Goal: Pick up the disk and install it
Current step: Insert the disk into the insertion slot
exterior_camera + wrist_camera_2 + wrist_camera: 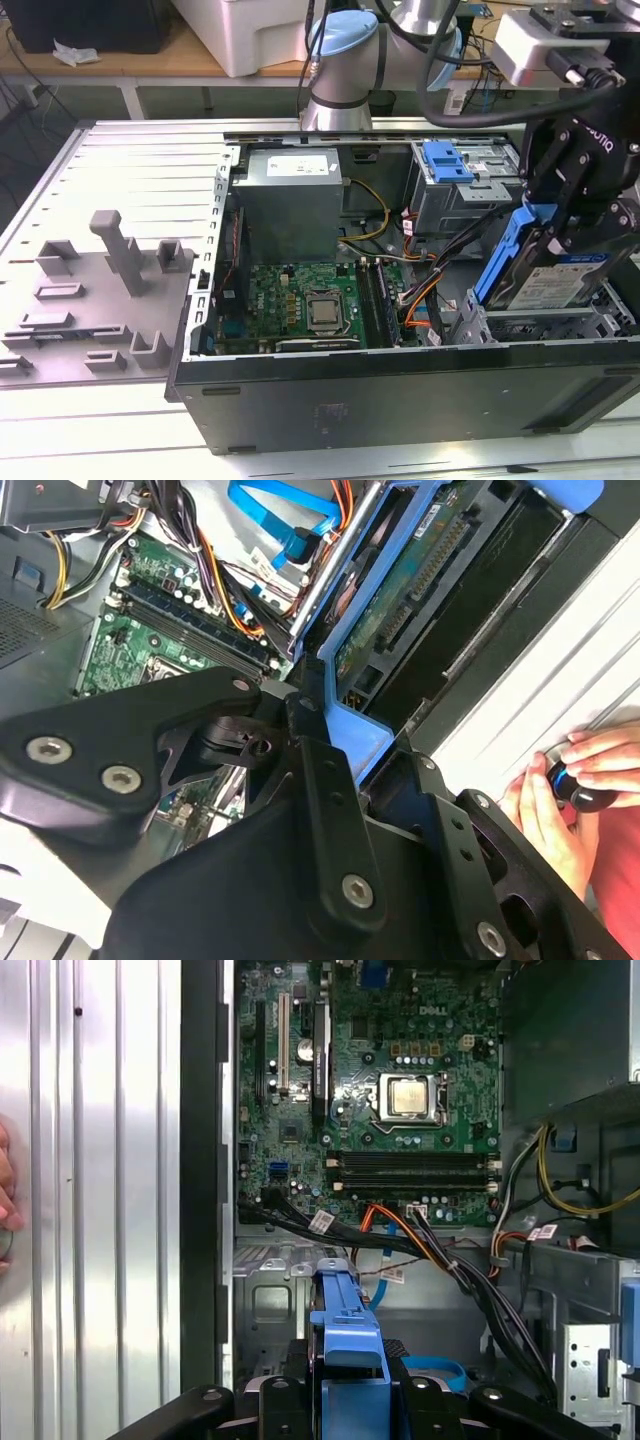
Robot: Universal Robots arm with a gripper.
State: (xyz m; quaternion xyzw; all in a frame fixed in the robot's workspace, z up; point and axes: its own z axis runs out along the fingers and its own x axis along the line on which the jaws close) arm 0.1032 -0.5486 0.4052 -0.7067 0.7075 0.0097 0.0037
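The disk sits tilted at the exterior view's right end of the open computer case. Its long axis slopes steeply. The upper end is under the hand and the lower end dips into the grey drive cage at the case's front corner. The labelled face looks up and away from the motherboard (the second wrist view shows its circuit-board underside).

The case lies on its side on the bench. It holds the motherboard, a grey power supply, bundled cables and a second cage topped by a blue bracket.

The hand is clamped on the disk's blue frame, which shows between its black links in both wrist views. In the second wrist view, a person's fingers rest on a dark knob beside the case.
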